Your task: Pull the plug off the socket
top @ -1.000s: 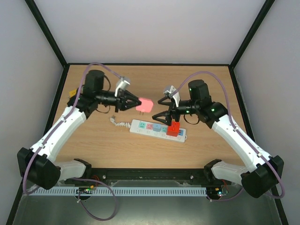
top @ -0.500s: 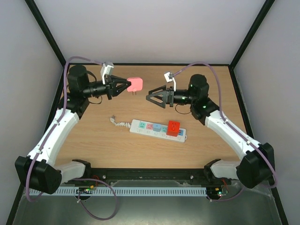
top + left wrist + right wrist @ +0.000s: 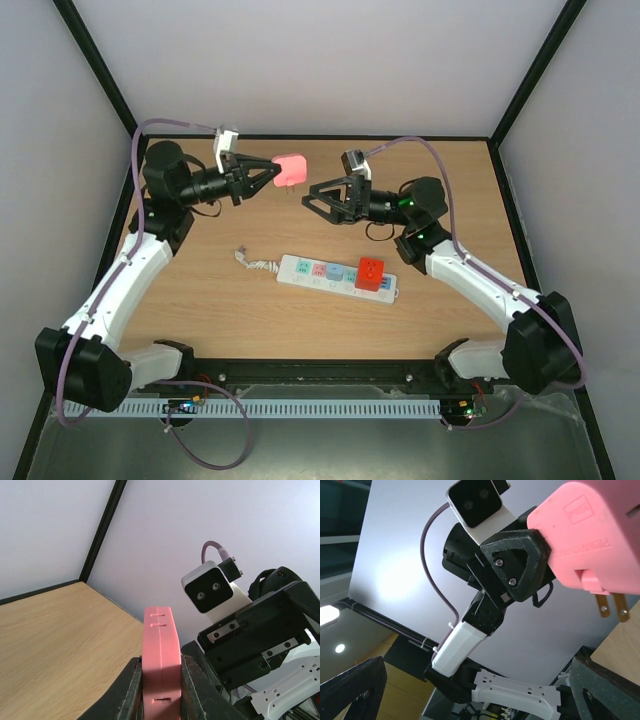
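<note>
While left fingers clench a smooth pink plug, right fingers splayed wide, long white socket on woodgrain table.

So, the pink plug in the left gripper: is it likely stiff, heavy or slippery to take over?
Probably stiff: the pink plug looks like a hard moulded block, not squashed by the left gripper. Likely light, as one pinch holds it in the air. Its smooth faces may slip, and the two thin prongs could bend.
</note>
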Robot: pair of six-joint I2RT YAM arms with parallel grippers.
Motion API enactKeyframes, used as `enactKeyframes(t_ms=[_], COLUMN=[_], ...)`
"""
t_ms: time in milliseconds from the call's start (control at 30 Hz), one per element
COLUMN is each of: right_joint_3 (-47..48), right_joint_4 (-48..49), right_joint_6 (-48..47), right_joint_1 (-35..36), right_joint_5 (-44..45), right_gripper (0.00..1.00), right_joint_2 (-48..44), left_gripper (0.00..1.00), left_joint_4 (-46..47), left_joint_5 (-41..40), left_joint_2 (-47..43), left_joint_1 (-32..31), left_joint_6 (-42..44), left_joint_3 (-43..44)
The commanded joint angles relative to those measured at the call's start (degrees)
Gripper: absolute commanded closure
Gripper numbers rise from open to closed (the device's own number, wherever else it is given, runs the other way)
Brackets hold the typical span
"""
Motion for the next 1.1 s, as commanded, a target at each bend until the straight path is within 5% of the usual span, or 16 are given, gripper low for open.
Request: enactKeyframes(t_ms=[0,1067], right_joint_3=[1.25,3.29], right_joint_4=[5.23,0.98], right_joint_6=[4.59,1.33], right_joint_1=[1.35,0.64], right_joint_5=[1.01,3.54], right_gripper=[0.02,0.02], right_joint_2=[1.18,2.47], left_gripper=[0.98,0.98], left_joint_4=[4.74,13.52], left_joint_5=[0.04,6.47], left_joint_2=[-0.43,-1.51], left_joint_1=[-0.44,-4.41], left_joint_6=[-2.66,-7.31], left_joint_3=[-1.39,-5.45])
